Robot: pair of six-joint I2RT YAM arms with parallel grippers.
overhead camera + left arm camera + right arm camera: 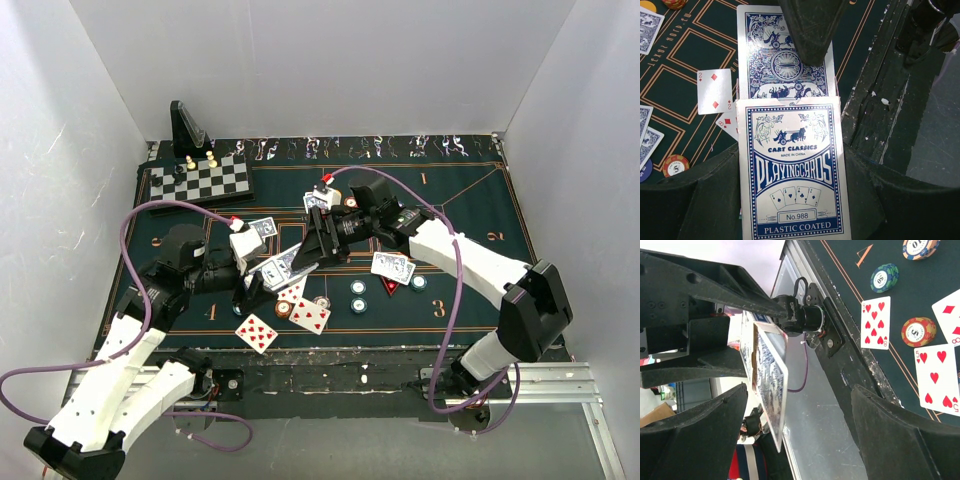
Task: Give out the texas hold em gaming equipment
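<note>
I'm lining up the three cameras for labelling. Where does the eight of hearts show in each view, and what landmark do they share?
Top external: eight of hearts lies face up, lower left of centre, by the scuffed black near edge of the table.
Left wrist: not in it.
Right wrist: upper right of centre, beside that edge.
Shared landmark: the near edge, right of centre in the left wrist view, diagonal in the right wrist view.

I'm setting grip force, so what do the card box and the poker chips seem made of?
Card box: thin printed cardboard with a slight sheen; the thin wall at its open end suggests that. Orange poker chip: probably moulded plastic or clay composite, matte, with striped edge and central printed label.
</note>
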